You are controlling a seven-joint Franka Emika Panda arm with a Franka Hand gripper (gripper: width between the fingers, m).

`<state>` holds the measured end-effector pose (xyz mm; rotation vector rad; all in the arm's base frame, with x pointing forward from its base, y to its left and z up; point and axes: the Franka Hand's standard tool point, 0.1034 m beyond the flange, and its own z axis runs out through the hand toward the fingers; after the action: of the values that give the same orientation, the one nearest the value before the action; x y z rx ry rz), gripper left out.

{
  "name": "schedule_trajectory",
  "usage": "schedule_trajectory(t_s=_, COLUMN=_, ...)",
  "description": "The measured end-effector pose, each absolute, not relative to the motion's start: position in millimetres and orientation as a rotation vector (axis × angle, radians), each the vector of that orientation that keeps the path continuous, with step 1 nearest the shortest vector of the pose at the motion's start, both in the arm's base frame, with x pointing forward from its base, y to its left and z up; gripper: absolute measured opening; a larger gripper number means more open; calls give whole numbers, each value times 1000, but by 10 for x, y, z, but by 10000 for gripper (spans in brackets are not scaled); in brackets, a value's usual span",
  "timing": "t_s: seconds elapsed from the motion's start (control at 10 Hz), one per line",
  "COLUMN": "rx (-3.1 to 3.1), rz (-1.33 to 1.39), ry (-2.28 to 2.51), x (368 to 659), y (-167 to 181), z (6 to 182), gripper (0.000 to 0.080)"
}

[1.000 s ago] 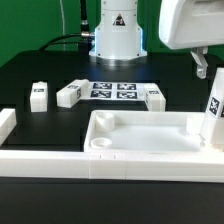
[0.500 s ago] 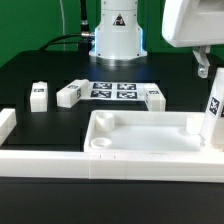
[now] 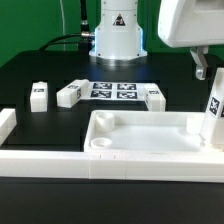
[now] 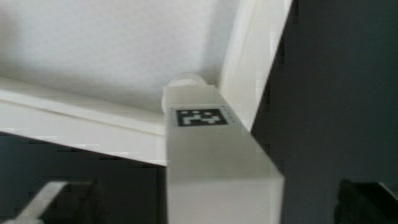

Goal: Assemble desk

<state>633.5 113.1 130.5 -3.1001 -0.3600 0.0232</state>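
Starting at the exterior view's left: a long white plastic border rail (image 3: 40,163) runs along the front of the black surface (image 3: 30,70) and turns back into a short end piece. Behind it is a small square white plastic piece with a black-white tag, the far-left leg (image 3: 38,95), on its own and well apart from the rest. Next over is the second leg (image 3: 70,94), lying at an angle just beside the marker board (image 3: 113,90), with the white robot base (image 3: 117,35) further back. The third leg (image 3: 153,97) sits just off the marker board's other side.

In front of all that is the big white rectangular tray-like plastic tabletop (image 3: 140,152) with its raised rim, lying right up against the border rail. You can see a round socket (image 3: 100,143) in its near corner on the left.

At the tray's right end, the fourth leg (image 3: 214,115) stands upright in the corner. Can't tell if it's actually seated in a socket.

The bulky white end effector (image 3: 205,68) hangs just above that leg. In the wrist view, the fourth leg (image 4: 222,170) and its tag (image 4: 201,116) sit right at the tabletop (image 4: 107,50) corner. The fingers look spread wide either side, not clamped on anything.
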Motion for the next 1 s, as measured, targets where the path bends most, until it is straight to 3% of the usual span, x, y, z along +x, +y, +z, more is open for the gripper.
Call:
schedule_trajectory(t_s=0.4, rx=-3096, rz=15, ry=-371, x=6264, y=1147, z=1178, gripper=649)
schedule_trajectory(t_s=0.6, rx=-3094, rz=16, ry=-385, x=6267, y=1134, z=1178, gripper=386)
schedule_trajectory(t_s=0.7, rx=-3096, rz=14, ry=-392, x=6277, y=1103, z=1181, gripper=386)
schedule_trajectory(t_s=0.8, rx=-3098, rz=14, ry=-389, x=6278, y=1092, z=1180, gripper=297)
schedule_trajectory(t_s=1.0, rx=-3099, rz=14, ry=-375, x=6279, y=1089, z=1180, gripper=297)
